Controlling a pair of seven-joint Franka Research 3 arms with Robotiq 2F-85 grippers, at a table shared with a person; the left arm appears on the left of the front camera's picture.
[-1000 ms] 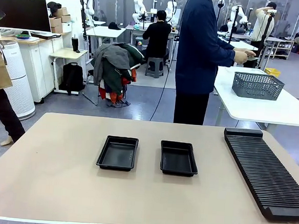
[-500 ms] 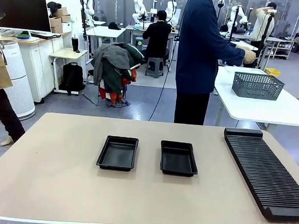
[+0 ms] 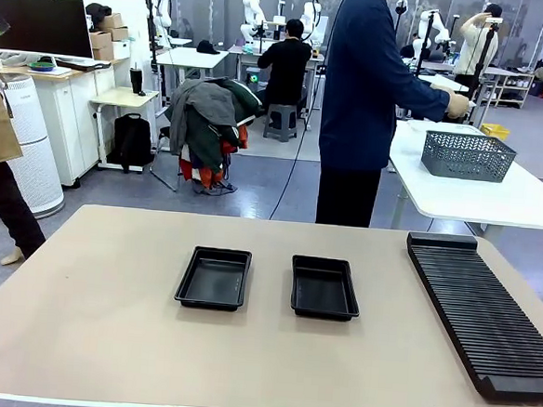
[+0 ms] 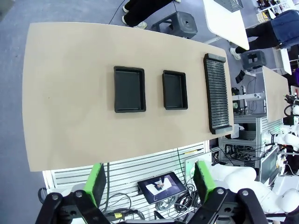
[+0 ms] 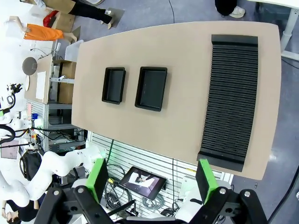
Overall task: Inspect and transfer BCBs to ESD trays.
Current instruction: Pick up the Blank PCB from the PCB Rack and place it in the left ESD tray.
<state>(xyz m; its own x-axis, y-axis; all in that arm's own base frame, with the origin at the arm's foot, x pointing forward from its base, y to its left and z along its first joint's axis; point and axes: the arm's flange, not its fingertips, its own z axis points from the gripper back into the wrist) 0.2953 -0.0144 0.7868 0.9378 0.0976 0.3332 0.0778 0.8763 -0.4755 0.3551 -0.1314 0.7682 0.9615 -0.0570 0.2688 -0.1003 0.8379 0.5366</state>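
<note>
Two ESD trays sit side by side near the middle of the tan table (image 3: 95, 322), not touching, each flat on its base with its bare black floor showing. The left tray (image 3: 213, 278) has the right tray (image 3: 324, 287) at its 3 o'clock. Farther toward 3 o'clock, well apart from both, a long black slotted rack (image 3: 483, 316) runs along the table's right side from the far edge toward the near one. At 12 o'clock, just beyond the far edge, a person in a dark blue coat (image 3: 363, 98) stands turned toward 3 o'clock. One of their arms stretches over a neighbouring white table (image 3: 533, 198) that carries a grey basket (image 3: 468, 154). The left hand (image 4: 150, 182) hangs high above the robot's side of the table and looks down on the trays and rack, its jaws spread wide with nothing between them. Below it, past the table's near edge, a small tablet (image 4: 161, 185) shows among cables. The right hand (image 5: 152, 179) hangs equally high, also looking down over the whole table, its jaws just as wide apart and gripping nothing.
</note>
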